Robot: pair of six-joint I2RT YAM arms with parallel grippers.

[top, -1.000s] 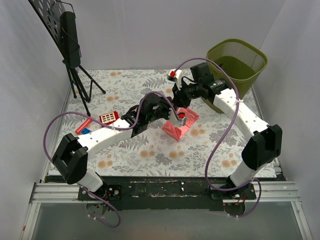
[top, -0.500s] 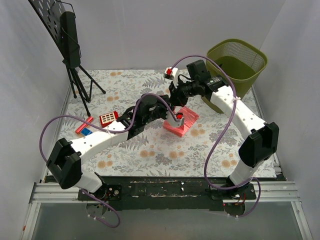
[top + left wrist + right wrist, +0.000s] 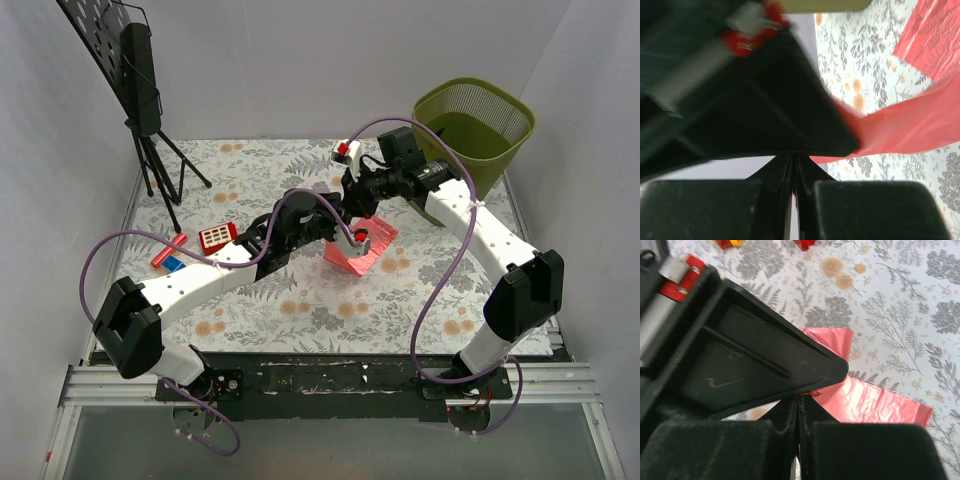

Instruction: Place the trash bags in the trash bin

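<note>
Presently I log the table (image 3: 300, 300), covered with a floral cloth, as the largest item under both arms. The trash bin (image 3: 478, 108) stands upright at the far right corner, beyond and to the right of the right gripper (image 3: 352, 208) and well apart from it. Its mouth faces up, and I cannot see any bag inside. A black music stand (image 3: 140, 80) rises at the far left, well to the left of the left gripper (image 3: 348, 237).

The two grippers meet over the middle of the table, with the right one just beyond the left. The trash bag (image 3: 365, 255) lies directly beneath and to the right of them as a flattened red sheet. Its right part rests on the cloth, and one edge is raised toward the fingertips.

In the left wrist view, the left gripper (image 3: 792, 159) has its jaws pressed together, and the trash bag (image 3: 910, 127) stretches away taut from the tip to the right. I rate it clamped on the film. In the right wrist view, the right gripper (image 3: 799, 399) is likewise closed, with a sliver of the trash bag (image 3: 865, 397) caught at the fingertip seam and the rest spread flat just beyond.

A red toy with white buttons (image 3: 216, 237) lies left of the left gripper. A red stick block (image 3: 165, 252) lies farther left, on the cloth.
</note>
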